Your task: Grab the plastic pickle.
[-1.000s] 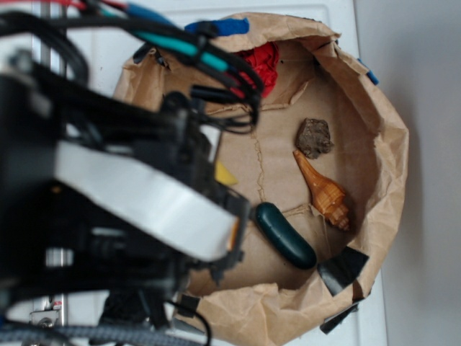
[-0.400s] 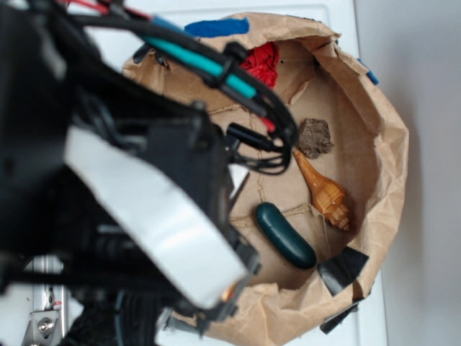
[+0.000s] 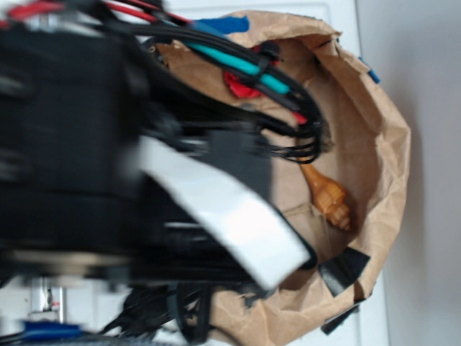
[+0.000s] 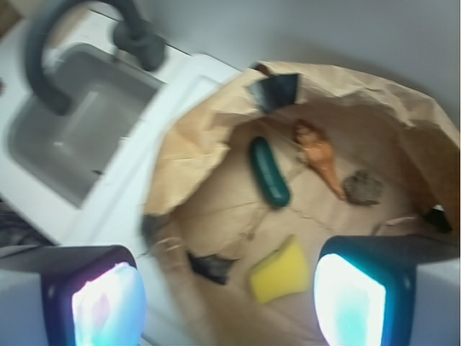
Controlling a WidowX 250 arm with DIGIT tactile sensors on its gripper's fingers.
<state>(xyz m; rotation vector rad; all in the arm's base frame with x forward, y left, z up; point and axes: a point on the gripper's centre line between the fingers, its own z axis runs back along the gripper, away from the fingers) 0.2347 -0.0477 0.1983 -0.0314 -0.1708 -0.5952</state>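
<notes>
Grab not started: gripper [image 4: 229, 292] spread wide w/ nothing in it, hovering above the paper bag [image 4: 374, 101], pickle [image 4: 269, 171] lying loose on bag floor beside the shell [image 4: 319, 155] (arm hides it in exterior view).

Pickle [image 4: 269, 171] in paper bag [image 4: 194, 137], just beside shell [image 4: 319, 155]; sponge [image 4: 280, 270] apparently nearer the camera.

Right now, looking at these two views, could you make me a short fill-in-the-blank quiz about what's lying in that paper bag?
1. The pickle is coloured ____.
2. In the wrist view, the shell lies between the pickle and the ____.
3. The yellow sponge lies nearer the gripper than the pickle does; the gripper's fingers hold ____.
4. Outside the bag sits a grey ____ with a faucet.

Missing words: green; rock; nothing; sink
</notes>
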